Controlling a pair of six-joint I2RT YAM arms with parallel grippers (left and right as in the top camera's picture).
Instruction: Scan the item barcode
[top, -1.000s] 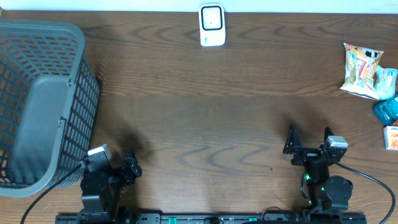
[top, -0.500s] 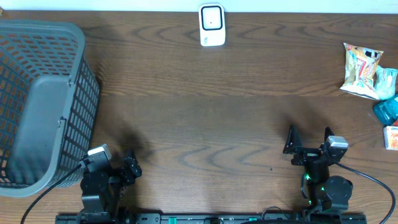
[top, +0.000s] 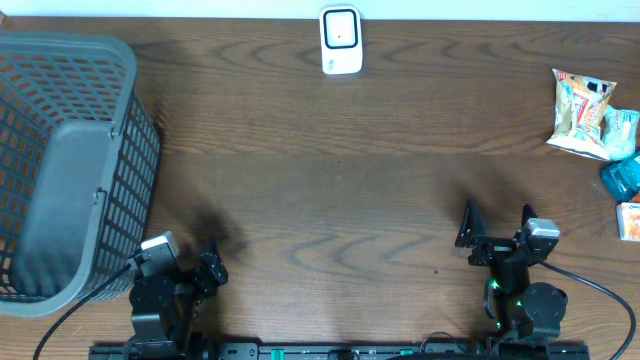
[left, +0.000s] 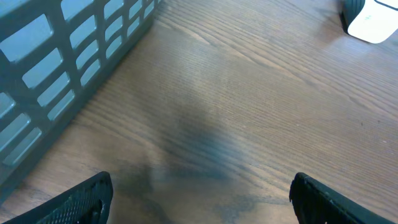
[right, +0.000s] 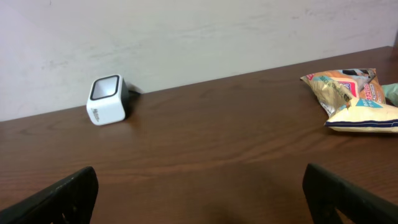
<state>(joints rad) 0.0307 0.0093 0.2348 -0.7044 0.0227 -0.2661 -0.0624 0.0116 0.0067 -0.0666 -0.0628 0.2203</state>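
A white barcode scanner (top: 341, 40) stands at the table's far edge, also in the right wrist view (right: 107, 101) and at the corner of the left wrist view (left: 373, 18). A snack bag (top: 582, 113) lies at the far right, and the right wrist view shows the same snack bag (right: 351, 101). Beside it sit a teal packet (top: 622, 178) and a small orange box (top: 630, 220). My left gripper (top: 188, 262) rests open near the front left, nothing between its fingers. My right gripper (top: 497, 228) stands open at the front right, empty and well short of the items.
A large grey mesh basket (top: 60, 170) fills the left side, its wall close to my left gripper (left: 201, 196). A pale wall runs behind the table's far edge in the right wrist view.
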